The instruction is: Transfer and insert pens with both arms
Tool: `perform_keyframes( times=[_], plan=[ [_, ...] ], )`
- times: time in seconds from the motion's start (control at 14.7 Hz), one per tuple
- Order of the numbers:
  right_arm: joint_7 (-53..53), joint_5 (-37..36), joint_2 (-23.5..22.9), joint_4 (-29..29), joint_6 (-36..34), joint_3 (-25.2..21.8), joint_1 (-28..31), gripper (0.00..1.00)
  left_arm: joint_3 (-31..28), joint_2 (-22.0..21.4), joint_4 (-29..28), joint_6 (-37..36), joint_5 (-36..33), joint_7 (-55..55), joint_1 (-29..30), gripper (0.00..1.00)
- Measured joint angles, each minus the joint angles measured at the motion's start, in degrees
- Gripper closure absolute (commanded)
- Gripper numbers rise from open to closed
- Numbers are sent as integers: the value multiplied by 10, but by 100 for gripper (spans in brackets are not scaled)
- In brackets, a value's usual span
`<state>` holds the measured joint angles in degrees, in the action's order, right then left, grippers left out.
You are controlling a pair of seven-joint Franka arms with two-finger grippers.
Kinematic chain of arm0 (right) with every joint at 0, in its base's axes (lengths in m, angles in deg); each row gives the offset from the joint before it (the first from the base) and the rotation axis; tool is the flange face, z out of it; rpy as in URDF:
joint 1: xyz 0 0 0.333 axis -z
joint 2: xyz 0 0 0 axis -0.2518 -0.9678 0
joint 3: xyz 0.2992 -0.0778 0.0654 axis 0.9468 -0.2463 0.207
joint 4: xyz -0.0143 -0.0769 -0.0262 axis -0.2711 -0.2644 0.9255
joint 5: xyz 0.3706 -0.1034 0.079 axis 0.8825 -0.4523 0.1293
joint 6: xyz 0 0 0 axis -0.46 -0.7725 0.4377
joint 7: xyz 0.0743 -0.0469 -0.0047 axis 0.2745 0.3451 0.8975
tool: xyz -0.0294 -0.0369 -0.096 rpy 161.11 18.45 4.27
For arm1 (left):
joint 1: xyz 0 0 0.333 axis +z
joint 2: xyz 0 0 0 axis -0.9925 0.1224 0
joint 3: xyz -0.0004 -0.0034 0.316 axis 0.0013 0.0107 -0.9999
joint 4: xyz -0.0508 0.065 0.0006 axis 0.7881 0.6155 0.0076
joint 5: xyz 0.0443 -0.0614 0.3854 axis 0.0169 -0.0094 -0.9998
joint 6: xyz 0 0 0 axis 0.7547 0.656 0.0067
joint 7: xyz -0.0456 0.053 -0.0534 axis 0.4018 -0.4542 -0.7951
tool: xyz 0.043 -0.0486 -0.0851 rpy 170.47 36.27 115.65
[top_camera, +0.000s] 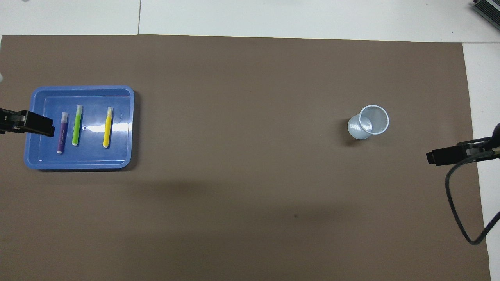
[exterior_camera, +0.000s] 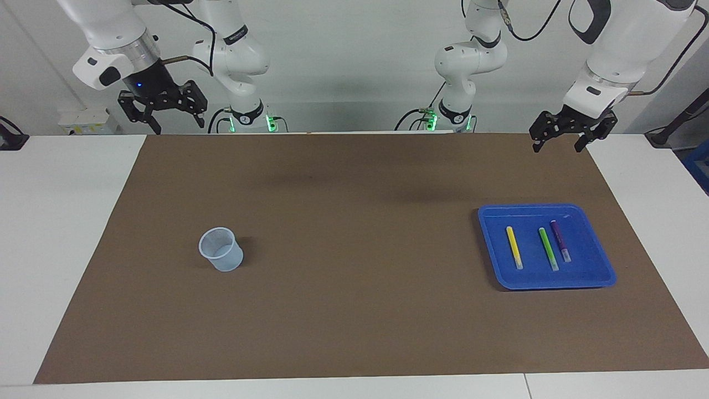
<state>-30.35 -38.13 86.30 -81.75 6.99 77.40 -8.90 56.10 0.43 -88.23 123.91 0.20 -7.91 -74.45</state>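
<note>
Pens: three short markers, yellow pen, green pen, purple pen, lying side by side, apart, in blue tray at left arm's end of brown mat. Likely light, stiff, smooth; could roll. Best pinched mid-barrel, across width. Each thin, whitish cap on end. Cup upright, empty, toward right arm's end. Left gripper raised over mat edge, fingers spread, holding nothing. Right gripper raised at mat edge, fingers spread, empty.

Three pens — one yellow pen, one green pen, one purple pen — one blue tray, one pale cup, one brown mat, two robot arms.
</note>
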Motion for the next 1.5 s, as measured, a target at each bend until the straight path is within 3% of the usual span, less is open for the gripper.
perform_keyframes(
  times=[0.34,0.89,1.16,1.5],
  plan=[
    [1,0,16,-39,15,-2,0,0,-2,-20,-16,-3,1,0,0,0],
    [1,44,27,-59,9,-9,18,0,-3,-77,-173,110,42,-1,0,3],
    [-30,45,27,-59,40,-3,13,0,-4,-73,-221,175,43,3,0,1],
    [-117,52,25,-62,77,1,-28,0,-7,-35,-228,210,65,4,16,2]
  ],
)
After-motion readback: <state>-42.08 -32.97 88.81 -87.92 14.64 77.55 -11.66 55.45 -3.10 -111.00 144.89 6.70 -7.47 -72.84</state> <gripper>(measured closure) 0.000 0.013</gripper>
